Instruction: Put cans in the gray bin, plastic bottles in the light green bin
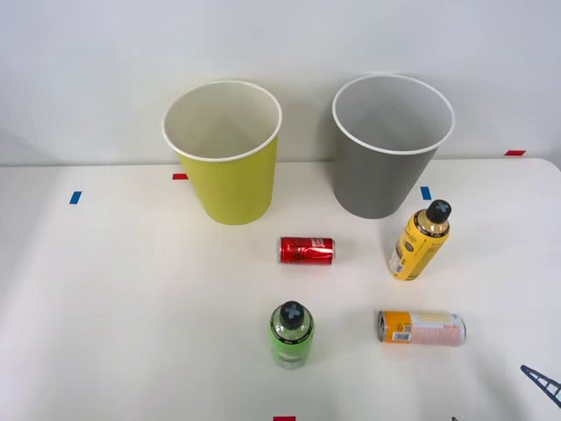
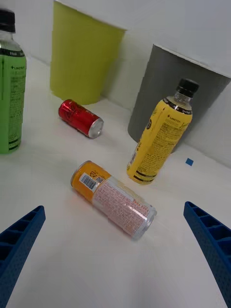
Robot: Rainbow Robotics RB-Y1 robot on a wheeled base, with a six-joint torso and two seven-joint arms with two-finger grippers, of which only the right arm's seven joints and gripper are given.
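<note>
We see the right jaws [image 2: 115, 250] spread wide over the white desk [image 1: 131, 307], holding nothing. Just ahead of them the orange-and-pink can [image 2: 114, 199] lies on its side, and farther off the gray bin [image 2: 163, 91] stands by the pale wall [image 1: 88, 70].

Front camera sits high, looking forward and down at the white table [image 1: 131, 307], taking in everything up to the back wall. Wrist camera hangs low and close over the orange can [image 2: 113, 199], facing the bins. Both share cans, bottles, bins.
</note>
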